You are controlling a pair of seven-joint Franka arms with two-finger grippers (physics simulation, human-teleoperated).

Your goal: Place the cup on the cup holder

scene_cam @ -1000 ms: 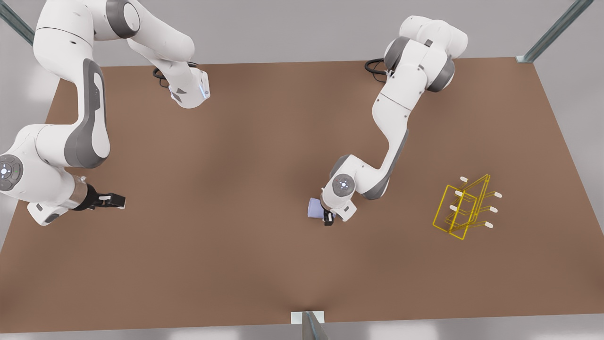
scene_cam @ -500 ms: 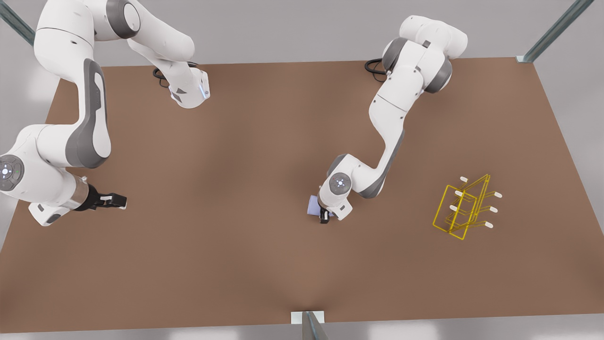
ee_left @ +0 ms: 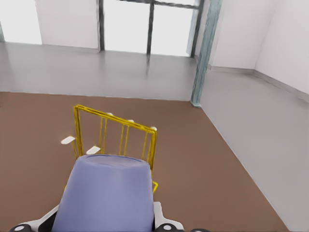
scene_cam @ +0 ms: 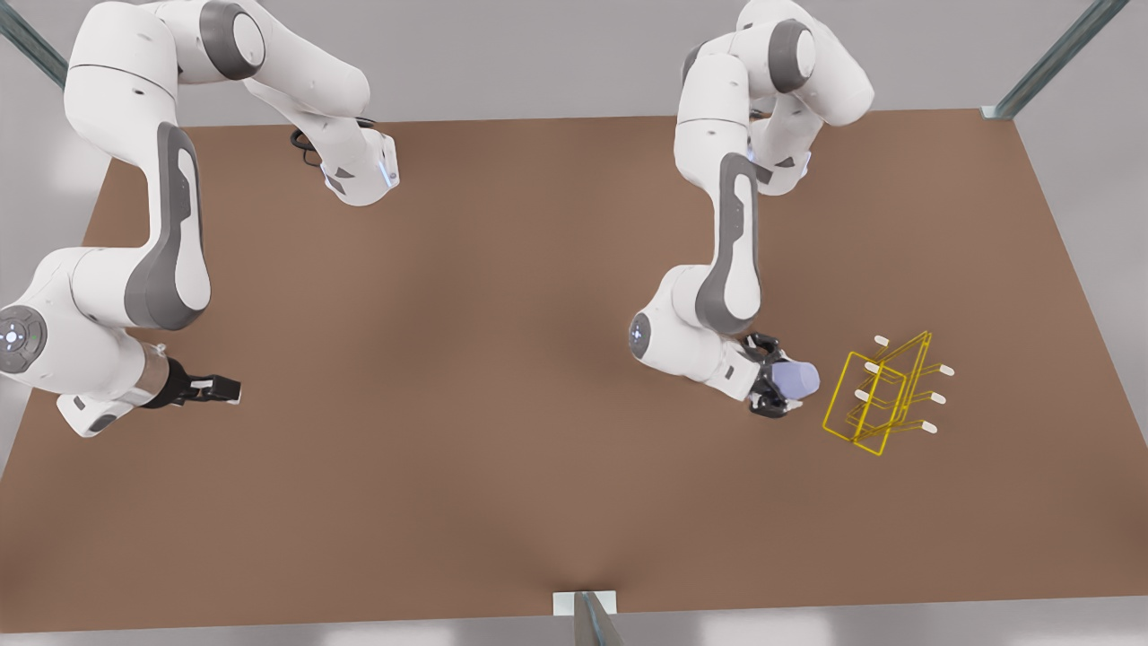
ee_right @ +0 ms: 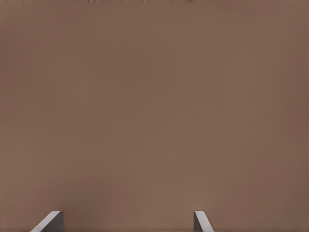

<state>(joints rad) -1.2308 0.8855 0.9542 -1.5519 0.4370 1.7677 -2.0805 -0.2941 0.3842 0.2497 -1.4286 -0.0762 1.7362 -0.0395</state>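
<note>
Front view, left side: the right gripper (scene_cam: 229,389) hangs above the brown flat table (scene_cam: 466,377), near its edge, on an arm that waits. In the right wrist view its two fingertips (ee_right: 50,221) stand wide apart with bare table surface between them; nothing is held.

Front view, centre-right: the left gripper (scene_cam: 778,386) sits at the end of a folded white arm and points toward the front view's right. It is closed on the small pale lavender-blue tapered cup (scene_cam: 795,379). The cup is held roughly upright, upside down, between the dark fingers, one finger above it and one below it in the front view, with its free end projecting beyond the fingers toward the rack. In the left wrist view the cup (ee_left: 105,195) fills the space between the finger bases, and its flat end faces up.

Front view, right side: the bright yellow thin-wire cup holder with white-capped prongs (scene_cam: 883,395) stands on the table just beside the cup's free end, not touching it. In the left wrist view the cup holder (ee_left: 116,135) stands directly behind the cup.
</note>
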